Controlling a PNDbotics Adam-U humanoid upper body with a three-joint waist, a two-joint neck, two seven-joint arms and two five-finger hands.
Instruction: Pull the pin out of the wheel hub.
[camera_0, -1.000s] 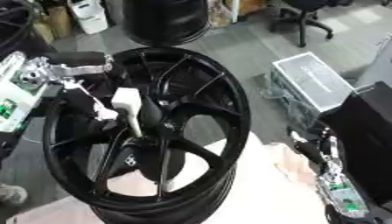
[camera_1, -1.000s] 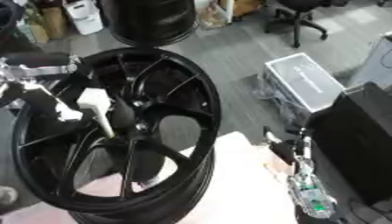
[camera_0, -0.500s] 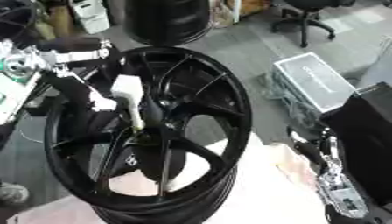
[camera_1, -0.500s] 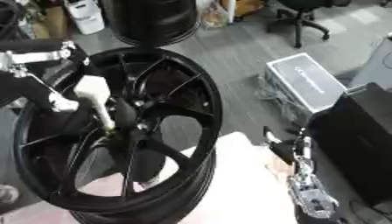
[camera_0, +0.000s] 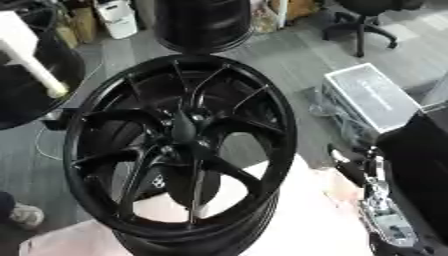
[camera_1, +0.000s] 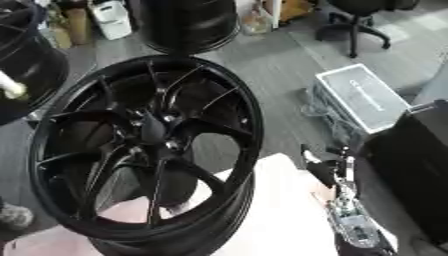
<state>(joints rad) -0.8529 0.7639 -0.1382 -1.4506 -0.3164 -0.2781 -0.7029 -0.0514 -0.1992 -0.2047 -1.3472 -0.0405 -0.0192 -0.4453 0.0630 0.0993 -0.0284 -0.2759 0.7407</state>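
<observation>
A large glossy black multi-spoke wheel hub (camera_0: 179, 150) lies tilted on a pale pink cloth-covered counter (camera_0: 297, 220), its lower rim near the counter's front-left corner and its dark centre boss facing up. The long white pin with a blocky white head (camera_0: 31, 55) is clear of the hub, showing at the upper left edge of the left eye view, slanting down to the right in front of another dark wheel (camera_0: 35, 95) that sits beyond the counter's left edge. What holds the pin cannot be seen; the left hand shows in neither view. In the right eye view only the pin's pale tip shows at the left edge. The right hand (camera_0: 363, 170) rests at the counter's right edge, near the lower right corner, fingers raised and relaxed, holding nothing, well apart from the hub. Past the counter's far right corner, a grey and white box (camera_0: 372, 97) sits on the grey floor (camera_0: 280, 55).
</observation>
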